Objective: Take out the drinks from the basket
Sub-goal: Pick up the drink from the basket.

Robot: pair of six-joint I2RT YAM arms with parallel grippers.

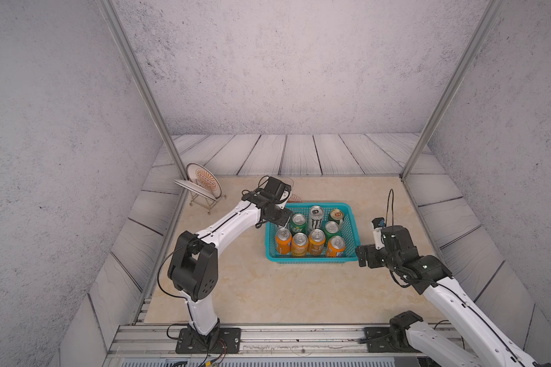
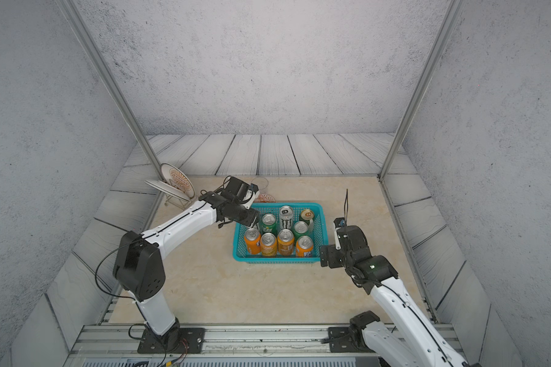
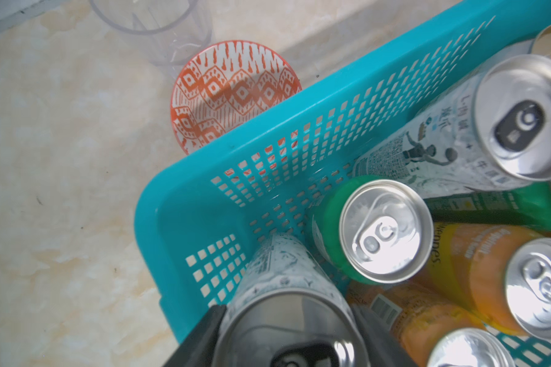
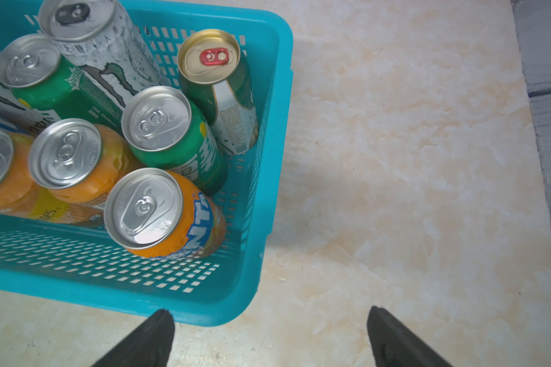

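Your left fingers (image 3: pixel 201 336) are clamped on either side of a tall silver-white can (image 3: pixel 280 273), gripping it high on the body just below the rim. That is probably because its neighbours crowd it lower down. The can stands in the corner of the basket (image 3: pixel 159 203) on the left arm's side, its foot down against the mesh, so I judge it gripped but not yet lifted.

Your right fingers (image 4: pixel 147 340) are spread wide and hold nothing. They hang over bare desk (image 4: pixel 411 159) just beside the basket's near corner, out of the left arm's way.

- **Cans:** thin, smooth aluminium cylinders. Squeeze them hard and they will likely dent; squeeze lightly and they may slip.
- **Packing:** the second silver-white can (image 3: pixel 452 149), the green cans (image 3: pixel 385 232), the gold-topped one (image 4: pixel 209 57) and the orange ones (image 4: pixel 143 209) stand touching, some leaning. A straight upward pull looks safest.
- **Basket:** teal plastic, perforated walls and floor, rounded rim. It looks light enough to shift if a can drags on it.

Every drink sits in the basket; none stands on the desk. A patterned bowl (image 3: pixel 236 95) lies just outside the basket wall, with a clear cup (image 3: pixel 153 19) beside it.
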